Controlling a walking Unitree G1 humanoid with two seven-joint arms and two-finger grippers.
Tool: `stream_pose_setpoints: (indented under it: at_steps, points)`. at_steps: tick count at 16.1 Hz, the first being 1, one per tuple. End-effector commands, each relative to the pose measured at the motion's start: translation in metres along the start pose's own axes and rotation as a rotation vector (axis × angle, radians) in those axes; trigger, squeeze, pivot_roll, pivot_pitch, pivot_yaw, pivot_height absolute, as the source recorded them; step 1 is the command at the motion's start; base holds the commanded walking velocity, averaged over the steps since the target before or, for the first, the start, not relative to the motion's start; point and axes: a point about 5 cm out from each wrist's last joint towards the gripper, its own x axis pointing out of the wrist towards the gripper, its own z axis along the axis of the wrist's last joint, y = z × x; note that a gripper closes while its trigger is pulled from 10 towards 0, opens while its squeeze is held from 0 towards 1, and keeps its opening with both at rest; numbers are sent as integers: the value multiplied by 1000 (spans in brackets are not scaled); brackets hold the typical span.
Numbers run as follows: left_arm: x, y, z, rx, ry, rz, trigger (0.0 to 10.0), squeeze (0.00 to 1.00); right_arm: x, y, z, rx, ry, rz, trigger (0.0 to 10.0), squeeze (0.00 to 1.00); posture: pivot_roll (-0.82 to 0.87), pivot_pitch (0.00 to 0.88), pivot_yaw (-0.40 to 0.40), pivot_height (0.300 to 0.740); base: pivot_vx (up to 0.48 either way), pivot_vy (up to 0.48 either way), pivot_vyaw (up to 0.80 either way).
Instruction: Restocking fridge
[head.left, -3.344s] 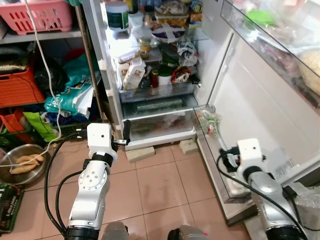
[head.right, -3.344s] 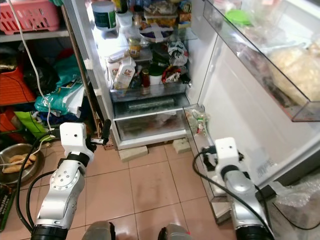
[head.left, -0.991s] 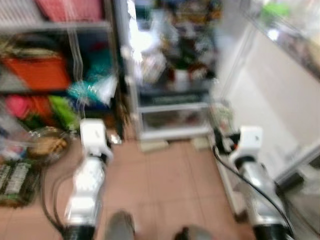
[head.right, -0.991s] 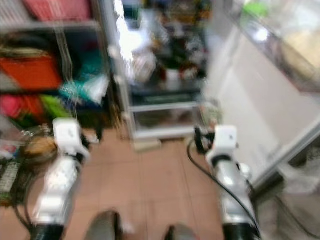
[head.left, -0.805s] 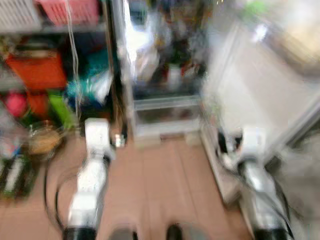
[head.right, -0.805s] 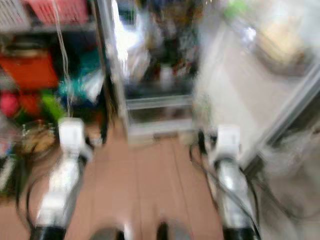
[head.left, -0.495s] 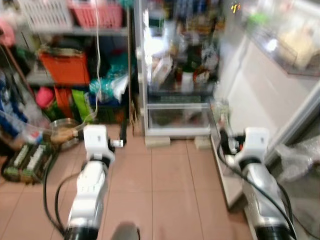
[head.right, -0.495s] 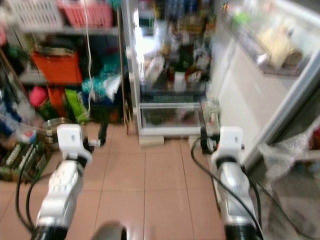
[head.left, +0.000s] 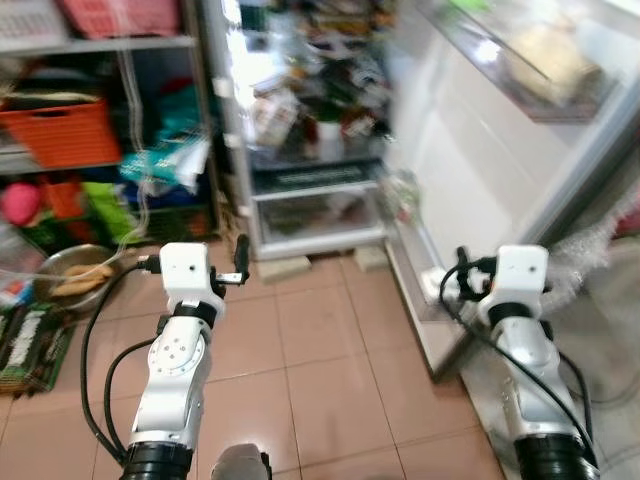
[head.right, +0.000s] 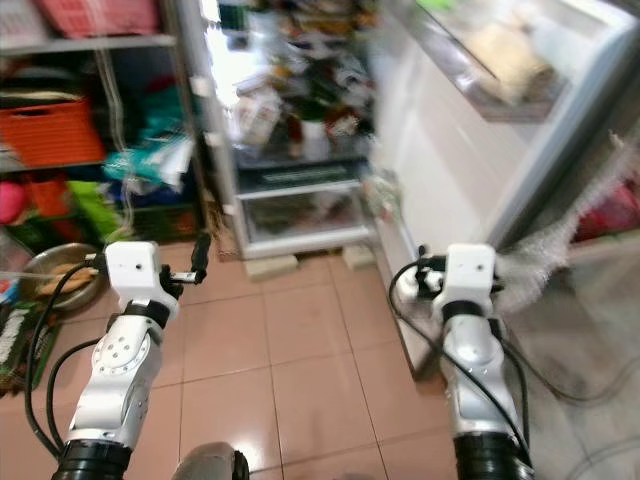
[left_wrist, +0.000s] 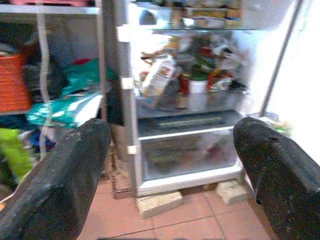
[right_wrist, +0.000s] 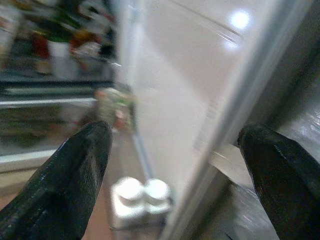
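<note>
Both the left gripper (left_wrist: 170, 165) and right gripper (right_wrist: 170, 170) hang spread wide and empty over the terracotta tiled floor (head.left: 310, 350), facing the crammed white open fridge (head.left: 300, 130), presumably ready for fetching stock.

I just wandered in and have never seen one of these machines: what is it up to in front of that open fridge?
The robot stands on the tiled floor facing a fridge whose door hangs wide open on its right. The shelves are crammed with food. Its left gripper and right gripper are both open and hold nothing, raised in front of it. It is handling nothing at this moment. A metal bowl sits on the floor beside cluttered storage shelves.
</note>
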Motion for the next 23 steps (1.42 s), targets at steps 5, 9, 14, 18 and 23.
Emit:
stream_pose_setpoints:
  at_steps: [5,9,14,18,23]
  points:
    - [0,-1,3,0,-20,-26,10000,0,21,-3,11,24,-17,-54,10000,0,76,23,-18,740,121,0,-578]
    - [-1,1,4,5,-22,-27,10000,0,24,3,12,28,-24,-38,10000,0,84,22,-18,740,354,0,0]
    - [-1,1,4,7,-25,-35,10000,0,25,4,11,22,-29,-43,10000,0,82,20,-15,740,380,0,0]
    - [-3,0,3,0,-16,-28,10000,0,25,1,11,13,-31,-54,10000,0,84,21,-17,740,87,0,0]
    - [-5,1,2,-1,-7,-19,10000,0,13,3,0,5,-13,-36,10000,0,86,23,-23,740,0,0,0]
